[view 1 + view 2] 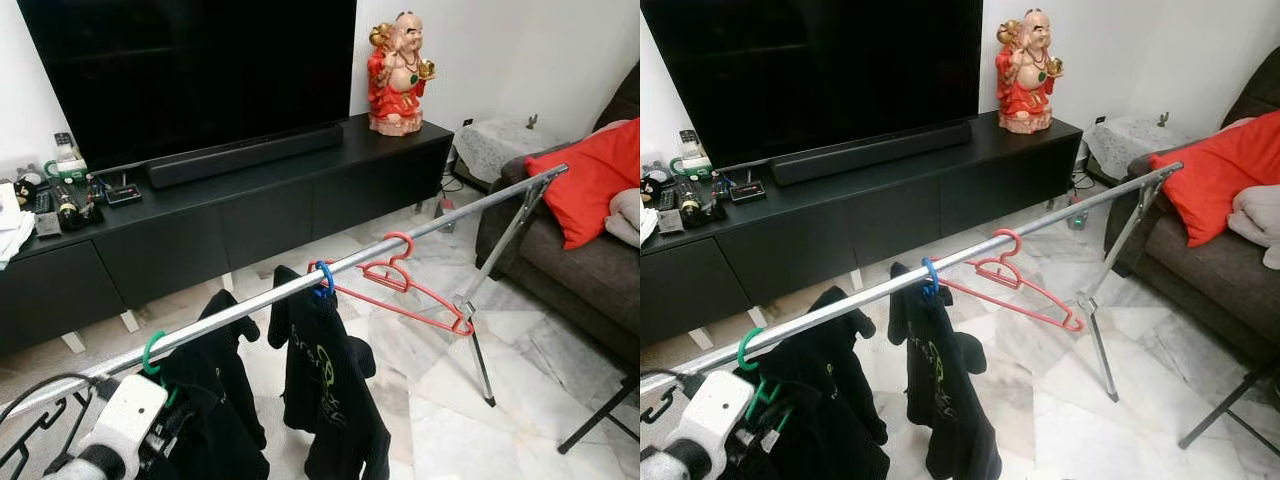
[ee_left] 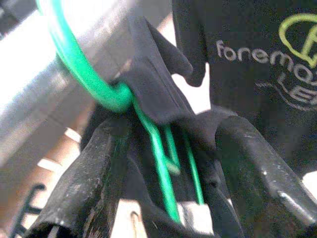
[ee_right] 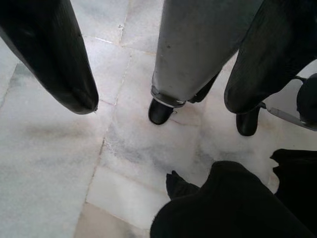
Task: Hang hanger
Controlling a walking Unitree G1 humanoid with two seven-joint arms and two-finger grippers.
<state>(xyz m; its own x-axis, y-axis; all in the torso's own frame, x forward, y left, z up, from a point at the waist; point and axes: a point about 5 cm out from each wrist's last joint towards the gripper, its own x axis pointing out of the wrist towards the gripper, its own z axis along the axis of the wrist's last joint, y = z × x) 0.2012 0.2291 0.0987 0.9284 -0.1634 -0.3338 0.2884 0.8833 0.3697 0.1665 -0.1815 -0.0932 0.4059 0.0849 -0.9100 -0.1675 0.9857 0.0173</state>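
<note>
Green hanger [image 1: 152, 352]: hook over the silver rail [image 1: 300, 285] near its left end; carries a black garment [image 1: 215, 400]; thin wire neck runs down between the left gripper's fingers in the left wrist view.
Handling (judgement): hanger itself light and stiff; smooth coated wire, likely slippery; garment soft and adds a swinging load; best held at the neck just under the hook, not by the cloth.
Left gripper [image 2: 168, 163]: fingers [image 2: 94, 168] stand apart on either side of the green neck; cloth bunched between them; whether they press on the wire cannot be told.
Task state (judgement): hook seated on rail; hanging looks nearly or fully done; release pending.
Right gripper [image 3: 158, 79]: fingers spread, holding nothing; points down at the marble floor [image 3: 59, 163]; idle.
Neighbours on rail: blue hanger [image 1: 324, 280] with a second black shirt [image 1: 330, 390], near; red hanger [image 1: 405, 285], bare, just beyond.
Surroundings: black TV cabinet [image 1: 260, 210] behind; sofa with red cushion [image 1: 590, 190] to the right.
</note>
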